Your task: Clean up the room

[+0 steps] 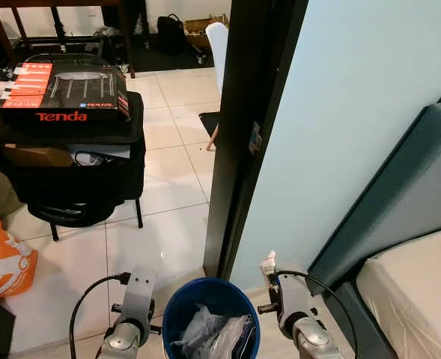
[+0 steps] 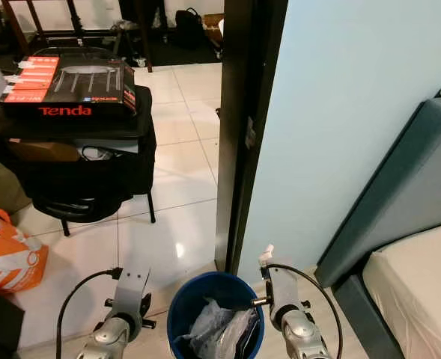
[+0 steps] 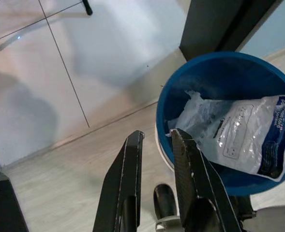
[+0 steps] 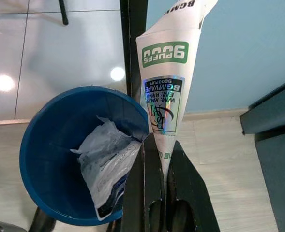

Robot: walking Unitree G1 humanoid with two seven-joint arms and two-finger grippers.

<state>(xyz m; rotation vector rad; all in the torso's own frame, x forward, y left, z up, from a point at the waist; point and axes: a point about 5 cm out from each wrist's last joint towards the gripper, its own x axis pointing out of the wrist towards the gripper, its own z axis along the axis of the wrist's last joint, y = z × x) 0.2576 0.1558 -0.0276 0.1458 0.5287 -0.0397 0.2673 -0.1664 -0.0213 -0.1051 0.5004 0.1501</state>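
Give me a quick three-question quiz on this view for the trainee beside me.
1. True or false: the right claw is shut on a folded white carton.
2. What already lies in the blue bin? A) a crumpled plastic bag B) a shoe C) a towel
3. Fill in: the left claw is open, just outside the bin's ____.

Key: 1 true. 2 A, the plastic bag. 3 rim.
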